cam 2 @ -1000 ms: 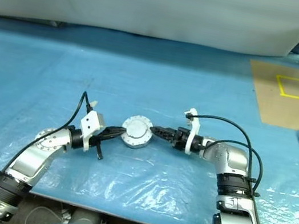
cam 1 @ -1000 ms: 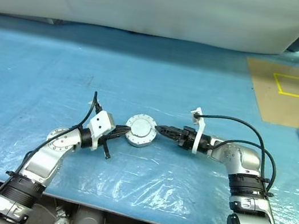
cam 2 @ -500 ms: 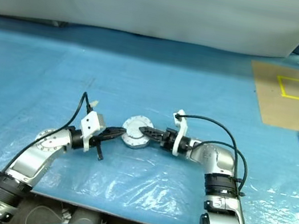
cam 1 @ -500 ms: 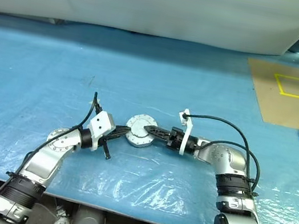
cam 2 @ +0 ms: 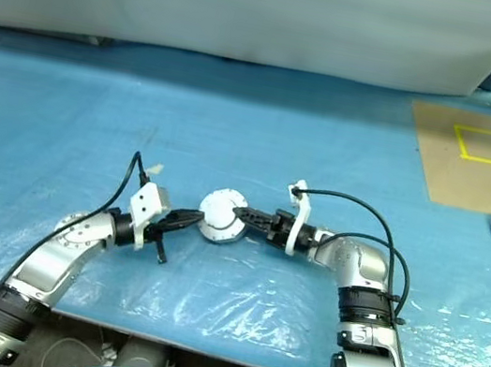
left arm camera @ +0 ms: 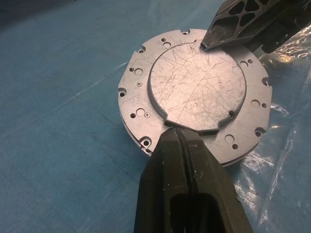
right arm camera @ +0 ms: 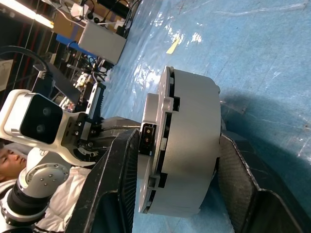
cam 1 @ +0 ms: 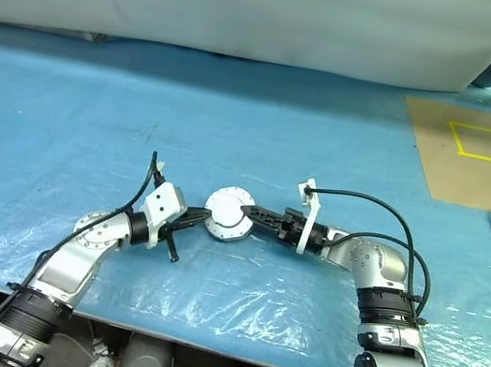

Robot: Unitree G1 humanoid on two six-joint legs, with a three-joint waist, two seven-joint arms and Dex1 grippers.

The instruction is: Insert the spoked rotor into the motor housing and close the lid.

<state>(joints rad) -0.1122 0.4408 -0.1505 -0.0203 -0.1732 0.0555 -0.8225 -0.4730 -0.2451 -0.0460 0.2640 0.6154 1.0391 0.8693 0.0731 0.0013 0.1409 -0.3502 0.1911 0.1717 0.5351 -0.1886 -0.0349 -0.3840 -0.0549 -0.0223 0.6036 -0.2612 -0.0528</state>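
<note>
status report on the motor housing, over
Left gripper shut, tips against motor housing. Right gripper straddling it, fingers clamped. Lid on. Nothing in the way.

The head views are evenly and brightly lit from overhead, with soft diffuse light and only faint, short shadows under the arms. The blue plastic sheet (cam 1: 95, 119) over the tabletop carries patches of white glare along its wrinkled near edge, strongest at the lower middle and left. The far white backdrop (cam 1: 258, 5) is flat and slightly washed out. Straight edges bow mildly toward the corners.

In the left wrist view the motor housing (left arm camera: 194, 92) is crisp, its scratched metal face catching a dull sheen, while the dark fingers (left arm camera: 187, 194) up close are soft. In the right wrist view a deep shadow lies beside the housing, the sheet glints in streaks, and the background is dim with bright strip lights.
</note>
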